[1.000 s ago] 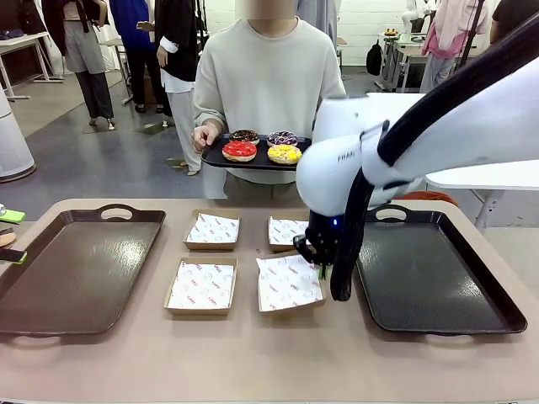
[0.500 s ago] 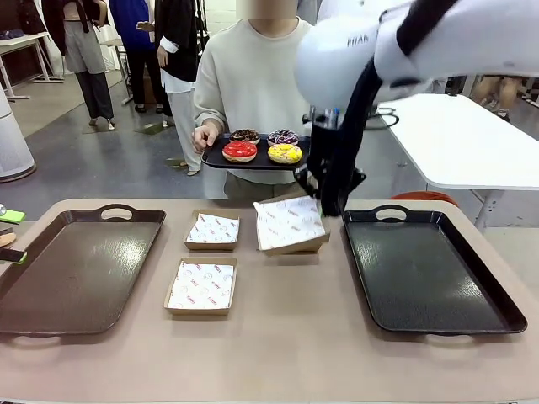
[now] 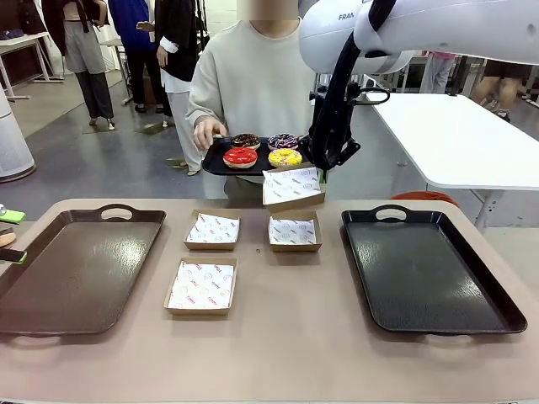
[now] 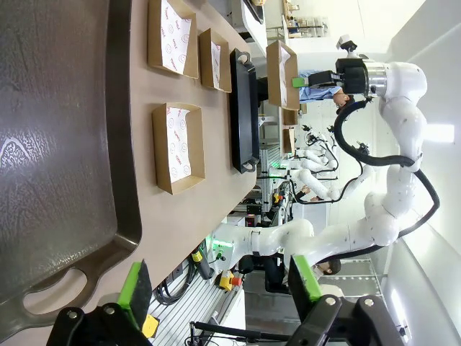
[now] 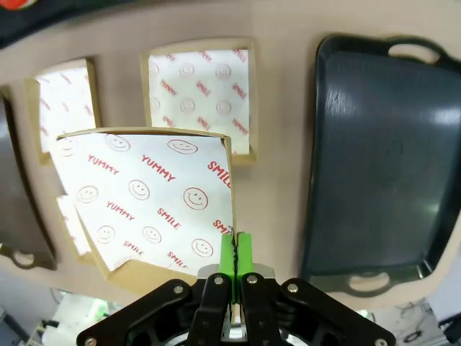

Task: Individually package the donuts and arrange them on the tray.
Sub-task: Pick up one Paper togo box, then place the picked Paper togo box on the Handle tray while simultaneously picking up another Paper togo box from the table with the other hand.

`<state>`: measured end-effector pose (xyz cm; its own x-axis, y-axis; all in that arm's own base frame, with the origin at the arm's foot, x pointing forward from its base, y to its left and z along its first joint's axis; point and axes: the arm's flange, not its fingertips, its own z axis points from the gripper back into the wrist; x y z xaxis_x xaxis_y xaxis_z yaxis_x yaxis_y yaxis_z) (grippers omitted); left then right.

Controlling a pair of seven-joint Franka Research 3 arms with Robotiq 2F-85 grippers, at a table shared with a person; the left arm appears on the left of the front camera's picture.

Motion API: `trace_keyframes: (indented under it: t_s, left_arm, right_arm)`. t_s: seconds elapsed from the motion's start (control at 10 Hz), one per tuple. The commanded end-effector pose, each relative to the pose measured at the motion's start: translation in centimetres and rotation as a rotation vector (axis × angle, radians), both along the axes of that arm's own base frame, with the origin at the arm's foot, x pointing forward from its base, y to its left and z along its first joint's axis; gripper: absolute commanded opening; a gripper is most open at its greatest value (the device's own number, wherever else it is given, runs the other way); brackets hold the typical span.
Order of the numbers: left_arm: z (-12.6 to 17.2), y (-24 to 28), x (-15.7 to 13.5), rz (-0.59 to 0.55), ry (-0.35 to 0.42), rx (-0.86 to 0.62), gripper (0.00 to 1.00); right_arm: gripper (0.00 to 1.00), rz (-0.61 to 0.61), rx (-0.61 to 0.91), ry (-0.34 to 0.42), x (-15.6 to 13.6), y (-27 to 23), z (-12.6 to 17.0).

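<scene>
The right gripper (image 3: 322, 172) is clamped on the rim of a light, floppy paper-lined box (image 3: 292, 186) held up beside the donuts (image 3: 262, 149) on the person's tray (image 3: 214, 160), the left gripper (image 4: 220, 282) with jaws apart; the donuts look soft and sticky-iced, so they probably want a gentle hold by their sides

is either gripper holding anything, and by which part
The right gripper holds a shallow brown cardboard box lined with white smiley-print paper, pinched by its rim near one corner. The left gripper is open and empty.
</scene>
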<state>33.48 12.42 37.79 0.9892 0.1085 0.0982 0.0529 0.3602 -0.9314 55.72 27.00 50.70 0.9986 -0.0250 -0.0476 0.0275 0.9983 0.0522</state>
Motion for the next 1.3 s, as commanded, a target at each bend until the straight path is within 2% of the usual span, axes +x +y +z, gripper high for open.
trace_keyframes:
  t_s: [0.0, 0.1, 1.2]
  left_arm:
    - [0.2, 0.1, -0.1, -0.004, -0.001, -0.007, 1.0]
    - [0.2, 0.1, -0.1, -0.004, -0.001, -0.007, 1.0]
    - [0.2, 0.1, -0.1, -0.004, -0.001, -0.007, 1.0]
  right_arm:
    - [0.0, 0.019, -0.042, -0.014, 1.1, 0.4, 0.6]
    - [0.0, 0.0, 0.0, 0.0, 0.0, 0.0, 0.0]
    - [0.0, 0.0, 0.0, 0.0, 0.0, 0.0, 0.0]
